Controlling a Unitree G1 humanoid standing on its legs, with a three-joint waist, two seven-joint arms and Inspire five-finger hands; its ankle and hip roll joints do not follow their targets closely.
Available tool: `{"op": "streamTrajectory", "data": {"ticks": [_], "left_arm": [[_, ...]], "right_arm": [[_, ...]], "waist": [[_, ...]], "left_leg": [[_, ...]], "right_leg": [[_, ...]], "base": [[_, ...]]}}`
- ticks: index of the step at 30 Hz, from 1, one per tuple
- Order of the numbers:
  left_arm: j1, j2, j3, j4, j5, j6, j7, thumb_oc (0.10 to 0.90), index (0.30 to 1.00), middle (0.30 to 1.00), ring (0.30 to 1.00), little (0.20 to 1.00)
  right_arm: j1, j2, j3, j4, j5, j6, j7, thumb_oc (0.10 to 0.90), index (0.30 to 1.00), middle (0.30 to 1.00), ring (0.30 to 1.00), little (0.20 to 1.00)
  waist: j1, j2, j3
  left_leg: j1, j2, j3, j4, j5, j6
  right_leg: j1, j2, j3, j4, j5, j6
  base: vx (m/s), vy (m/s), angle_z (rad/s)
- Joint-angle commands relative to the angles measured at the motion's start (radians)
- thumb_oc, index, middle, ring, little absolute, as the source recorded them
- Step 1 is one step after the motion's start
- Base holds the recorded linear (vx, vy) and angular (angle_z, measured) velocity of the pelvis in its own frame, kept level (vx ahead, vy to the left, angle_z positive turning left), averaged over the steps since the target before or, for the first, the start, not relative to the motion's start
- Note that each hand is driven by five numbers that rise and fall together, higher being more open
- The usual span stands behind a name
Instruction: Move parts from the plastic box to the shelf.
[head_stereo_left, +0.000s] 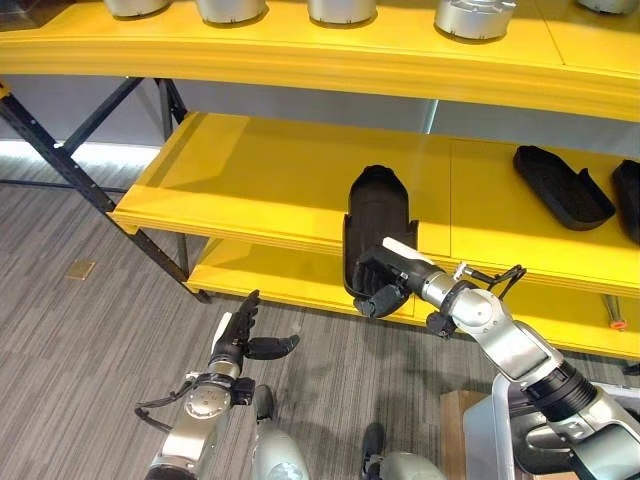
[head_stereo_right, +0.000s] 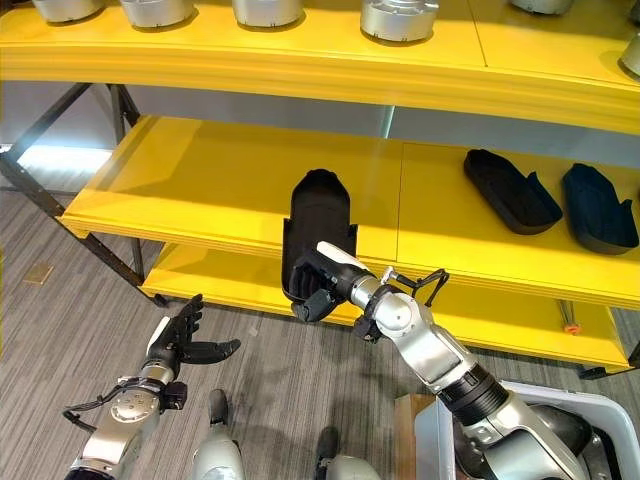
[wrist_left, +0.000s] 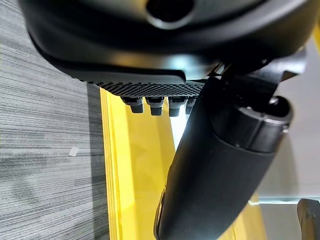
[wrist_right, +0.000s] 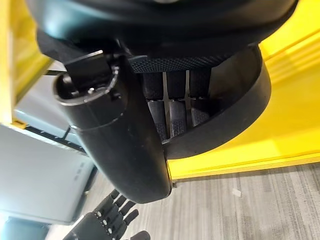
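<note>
Nearest to my head camera, my left hand (head_stereo_left: 236, 343) hangs low over the grey striped floor (head_stereo_left: 80, 340), in front of the shelf unit, with fingers straight and spread and thumb out to the side, holding nothing. Task item: one black elongated part (head_stereo_left: 377, 225), a shallow shell open on one long face, held in the air above the front edge of the yellow middle shelf (head_stereo_left: 270, 175) with its near end overhanging that edge. My right hand (head_stereo_left: 385, 280) grips the overhanging end; in the right wrist view my fingers (wrist_right: 172, 107) are curled inside the part's hollow and my thumb lies across its outer rim, so the hold is firm. Farther along the middle shelf, well apart from the held part toward my right, two similar black parts (head_stereo_right: 512, 190) lie flat side by side. Above the middle shelf, the yellow top shelf (head_stereo_left: 300, 50) carries a row of silver-grey round metal pieces (head_stereo_left: 474, 18). Below the middle shelf sits a yellow lower shelf (head_stereo_left: 270, 275). Black diagonal braces (head_stereo_left: 70, 150) support the unit at its left end.
</note>
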Motion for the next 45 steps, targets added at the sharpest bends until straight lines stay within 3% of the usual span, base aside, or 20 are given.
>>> {"op": "streamTrajectory", "data": {"ticks": [1, 3, 10, 22, 27, 31, 33, 36, 39, 45], "left_arm": [[-0.016, 0.056, 0.059, -0.171, -0.022, -0.068, -0.027, 0.900, 1.000, 1.000, 1.000, 1.000], [-0.019, 0.060, 0.064, -0.175, -0.015, -0.060, -0.042, 0.900, 1.000, 1.000, 1.000, 1.000], [-0.026, 0.063, 0.076, -0.194, -0.006, -0.038, -0.055, 0.900, 1.000, 1.000, 1.000, 1.000], [0.001, 0.063, 0.102, -0.237, 0.000, -0.040, -0.058, 0.900, 1.000, 1.000, 1.000, 1.000], [0.002, 0.067, 0.113, -0.244, -0.021, -0.041, -0.079, 0.900, 1.000, 1.000, 1.000, 1.000], [0.002, 0.070, 0.098, -0.243, -0.019, -0.042, -0.097, 0.900, 1.000, 1.000, 1.000, 1.000], [0.006, 0.073, 0.093, -0.244, -0.017, -0.042, -0.092, 0.900, 1.000, 1.000, 1.000, 1.000], [0.008, 0.074, 0.099, -0.245, -0.025, -0.039, -0.078, 0.900, 1.000, 1.000, 1.000, 1.000], [0.014, 0.078, 0.109, -0.246, -0.023, -0.037, -0.036, 0.900, 1.000, 1.000, 1.000, 1.000], [0.038, 0.087, 0.138, -0.254, -0.037, -0.049, -0.010, 0.900, 1.000, 1.000, 1.000, 1.000]], "right_arm": [[-0.065, 0.009, -0.109, -0.158, -0.012, -0.097, -0.051, 0.400, 0.300, 0.300, 0.300, 0.300], [-0.054, 0.016, -0.115, -0.159, -0.017, -0.083, -0.062, 0.400, 0.300, 0.300, 0.300, 0.300], [-0.035, 0.032, -0.136, -0.188, -0.047, -0.042, -0.061, 0.400, 0.300, 0.300, 0.300, 0.300], [-0.038, 0.039, -0.169, -0.208, -0.088, -0.031, -0.055, 0.400, 0.300, 0.300, 0.300, 0.300], [-0.019, 0.025, -0.202, -0.215, -0.109, -0.034, -0.059, 0.400, 0.300, 0.300, 0.300, 0.300], [0.023, 0.012, -0.242, -0.222, -0.100, -0.046, -0.061, 0.400, 0.300, 0.300, 0.300, 0.300], [0.043, 0.005, -0.255, -0.223, -0.097, -0.054, -0.060, 0.400, 0.300, 0.300, 0.300, 0.300], [0.062, -0.005, -0.270, -0.227, -0.098, -0.073, -0.051, 0.400, 0.300, 0.300, 0.300, 0.300], [0.062, -0.003, -0.268, -0.229, -0.084, -0.099, -0.042, 0.400, 0.300, 0.300, 0.300, 0.300], [0.018, -0.005, -0.243, -0.206, -0.077, -0.124, -0.019, 0.400, 0.300, 0.300, 0.300, 0.300]], "waist": [[0.008, -0.011, -0.119], [0.013, -0.011, -0.129], [0.022, -0.024, -0.153], [0.046, -0.048, -0.152], [0.043, -0.057, -0.151], [0.029, -0.063, -0.145], [0.020, -0.066, -0.142], [0.013, -0.073, -0.137], [0.006, -0.082, -0.122], [0.027, -0.069, -0.132]], "left_leg": [[0.028, -0.055, 0.028, 0.057, 0.025, 0.028], [0.065, -0.086, 0.021, 0.055, -0.012, 0.036], [0.110, -0.139, 0.009, 0.034, -0.057, 0.053], [0.111, -0.182, 0.013, 0.057, -0.108, 0.083], [0.104, -0.216, 0.012, 0.097, -0.145, 0.123], [0.127, -0.234, 0.025, 0.077, -0.163, 0.154], [0.137, -0.228, 0.040, 0.074, -0.164, 0.152], [0.146, -0.216, 0.054, 0.076, -0.169, 0.139], [0.186, -0.192, 0.076, 0.072, -0.190, 0.115], [0.172, -0.161, 0.096, 0.073, -0.171, 0.084]], "right_leg": [[0.063, -0.076, -0.092, 0.146, -0.138, 0.090], [0.053, -0.092, -0.102, 0.154, -0.128, 0.104], [0.048, -0.122, -0.094, 0.112, -0.083, 0.147], [0.051, -0.166, -0.078, 0.089, -0.061, 0.187], [0.043, -0.181, -0.050, 0.147, -0.073, 0.196], [-0.019, -0.183, -0.031, 0.292, -0.014, 0.211], [-0.038, -0.189, -0.031, 0.292, 0.003, 0.215], [-0.045, -0.211, -0.033, 0.196, 0.036, 0.220], [-0.107, -0.292, -0.023, 0.054, 0.206, 0.265], [-0.063, -0.285, -0.073, -0.023, 0.162, 0.268]], "base": [[0.18, 0.172, -0.13], [0.23, 0.217, -0.08], [0.14, 0.118, 0.12], [0.08, 0.100, -0.12], [0.05, 0.211, -0.28], [0.04, 0.159, -0.25], [0.02, -0.019, -0.19], [0.00, -0.139, -0.16], [0.04, -0.332, -0.09], [0.00, -0.263, -0.12]]}}
